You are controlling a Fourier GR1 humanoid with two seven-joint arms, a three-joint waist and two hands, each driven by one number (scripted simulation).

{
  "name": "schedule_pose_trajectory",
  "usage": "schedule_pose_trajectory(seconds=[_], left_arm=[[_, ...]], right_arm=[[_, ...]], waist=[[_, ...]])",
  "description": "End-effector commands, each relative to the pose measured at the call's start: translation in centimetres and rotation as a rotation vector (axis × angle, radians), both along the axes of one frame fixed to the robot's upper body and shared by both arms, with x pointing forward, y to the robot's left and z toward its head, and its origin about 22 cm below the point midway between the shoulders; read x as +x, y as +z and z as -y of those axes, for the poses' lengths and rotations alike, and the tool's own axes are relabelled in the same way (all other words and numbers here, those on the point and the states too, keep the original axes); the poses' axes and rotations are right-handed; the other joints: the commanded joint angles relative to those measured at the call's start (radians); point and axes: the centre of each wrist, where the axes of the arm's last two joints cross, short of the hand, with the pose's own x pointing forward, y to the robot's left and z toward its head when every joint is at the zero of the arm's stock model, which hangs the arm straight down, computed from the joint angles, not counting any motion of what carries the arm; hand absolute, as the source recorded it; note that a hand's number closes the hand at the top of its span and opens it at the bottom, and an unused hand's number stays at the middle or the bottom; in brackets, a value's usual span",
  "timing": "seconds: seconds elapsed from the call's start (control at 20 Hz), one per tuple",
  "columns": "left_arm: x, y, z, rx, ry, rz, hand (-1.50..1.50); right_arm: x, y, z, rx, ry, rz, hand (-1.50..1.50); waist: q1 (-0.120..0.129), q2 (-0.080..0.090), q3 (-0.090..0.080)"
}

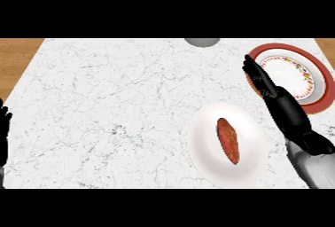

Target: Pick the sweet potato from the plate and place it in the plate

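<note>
sweet potato on the white plate, right hand stretched toward the red-rimmed one

nearest the lower edge of the table (118, 111), at about five o'clock, sits the white plate (252, 170), its near rim close to the table's front edge. the sweet potato (228, 140) lies in its middle, a long reddish-brown piece with its ends pointing roughly to twelve and six o'clock. nothing touches it.

just right of that plate the grey right forearm comes in from the four o'clock corner. the right hand (278, 99) reaches up toward one o'clock with its fingers straight and held together, holding nothing. it passes the white plate's right rim and its fingertips (251, 66) lie over the left rim of the red-rimmed plate (316, 71).

at nine o'clock the left hand (4, 128) shows only as a dark sliver at the view's left edge, fingers up and relaxed, at rest.

the whole left and middle of the marbled table is open surface, from the front edge to the far edge, with brown wood showing beyond the far corners at eleven and one o'clock.

farthest, at one to two o'clock, the red-rimmed plate has a white centre with a patterned ring and runs to the right edge of the view. at twelve o'clock a grey round object (202, 41) is cut off by the far edge.
</note>
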Motion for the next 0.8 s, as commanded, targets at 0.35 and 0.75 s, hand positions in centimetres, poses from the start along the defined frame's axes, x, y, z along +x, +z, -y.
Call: schedule_pose_trajectory(seconds=[0.35, 0.75], left_arm=[[-0.2, -4.8, 12.5, -0.363, -0.441, -0.135, 0.0], [-0.1, -6.5, 14.6, -0.393, -0.468, -0.18, 0.0]], right_arm=[[4.0, 4.3, 10.7, -0.184, -0.348, -0.002, 1.5], [3.5, -4.5, 13.6, 0.181, -0.297, 0.011, -1.5]], waist=[[-0.024, 0.041, -0.04], [-0.008, 0.021, -0.035]])
